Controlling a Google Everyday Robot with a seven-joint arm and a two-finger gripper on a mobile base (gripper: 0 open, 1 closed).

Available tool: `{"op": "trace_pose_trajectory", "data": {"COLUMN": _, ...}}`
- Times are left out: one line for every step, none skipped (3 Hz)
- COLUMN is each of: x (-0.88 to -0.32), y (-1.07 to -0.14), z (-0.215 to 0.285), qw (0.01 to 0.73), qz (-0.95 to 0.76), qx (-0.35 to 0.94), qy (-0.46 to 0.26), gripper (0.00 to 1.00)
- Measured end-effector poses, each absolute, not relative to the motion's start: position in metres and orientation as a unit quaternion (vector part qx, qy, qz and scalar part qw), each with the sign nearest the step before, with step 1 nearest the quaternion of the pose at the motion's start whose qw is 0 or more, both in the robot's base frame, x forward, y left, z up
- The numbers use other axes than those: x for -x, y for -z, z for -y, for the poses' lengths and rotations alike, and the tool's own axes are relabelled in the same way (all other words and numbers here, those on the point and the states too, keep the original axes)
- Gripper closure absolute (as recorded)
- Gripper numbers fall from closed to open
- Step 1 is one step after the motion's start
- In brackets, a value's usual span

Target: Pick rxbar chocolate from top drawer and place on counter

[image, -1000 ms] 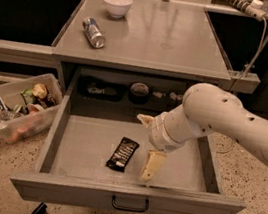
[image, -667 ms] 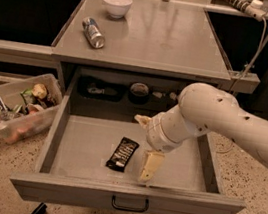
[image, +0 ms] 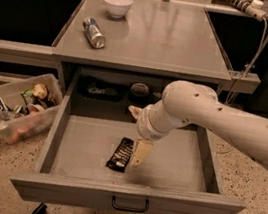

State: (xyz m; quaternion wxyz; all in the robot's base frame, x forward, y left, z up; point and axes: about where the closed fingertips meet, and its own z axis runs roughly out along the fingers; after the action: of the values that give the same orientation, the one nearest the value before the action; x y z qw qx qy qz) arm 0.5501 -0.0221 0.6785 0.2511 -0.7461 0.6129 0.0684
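Note:
The rxbar chocolate [image: 121, 153], a flat black wrapper with white lettering, lies on the bottom of the open top drawer [image: 181, 162], left of the middle. My gripper [image: 134, 137] hangs in the drawer at the end of the white arm, just right of and above the bar. It is open. One cream finger [image: 140, 153] points down at the bar's right edge and the other [image: 134, 111] sticks out toward the back. The counter [image: 155, 36] is the grey top above the drawer.
A silver-blue can [image: 93, 32] lies on its side on the counter's left part, and a white bowl [image: 117, 4] stands at its back left. A clear plastic bin [image: 17, 106] of items sits on the floor left of the drawer. Dark items lie at the drawer's back.
My gripper has moved left in the drawer, and its lower finger now stands at the bar's right edge. The bar has not moved.

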Motion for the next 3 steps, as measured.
{"op": "trace_pose_trajectory", "data": {"x": -0.562, "y": -0.669, "z": 0.010, "qw": 0.259, "qz": -0.607, "qx": 0.748, "qy": -0.067, "gripper": 0.00}}
{"op": "trace_pose_trajectory", "data": {"x": -0.563, "y": -0.652, "z": 0.002, "qw": 0.255, "qz": -0.606, "qx": 0.749, "qy": -0.084, "gripper": 0.00}}
{"op": "trace_pose_trajectory", "data": {"x": -0.553, "y": -0.641, "z": -0.007, "qw": 0.244, "qz": -0.592, "qx": 0.760, "qy": -0.106, "gripper": 0.00}}
